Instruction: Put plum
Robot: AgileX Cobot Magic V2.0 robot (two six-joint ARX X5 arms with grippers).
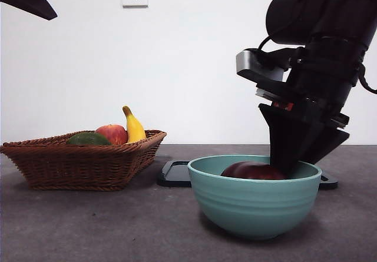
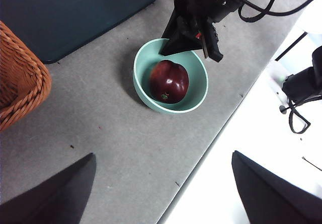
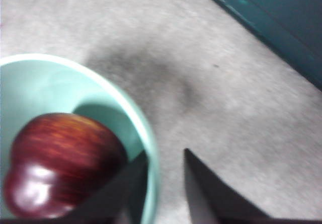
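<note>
Plum — glossy, dark maroon — lies inside the pale green bowl, resting on the bowl's floor and touching no gripper. In the front view only its rounded top shows above the rim. The right wrist view shows the fruit a little away from the inner wall nearest that gripper.

Right gripper sits at the bowl's rim, jaws parted and empty: one jaw is just inside the wall beside the plum, the other outside over the grey table. The arm comes down from above in the front view, large and dark.

Left gripper hangs well apart from the bowl, high over the table; its jaws are spread wide and hold nothing.

Behind the bowl lies a dark tray, flat on the table. To one side stands a wicker basket holding a green fruit, a red-yellow apple and a banana — all within the basket.
</note>
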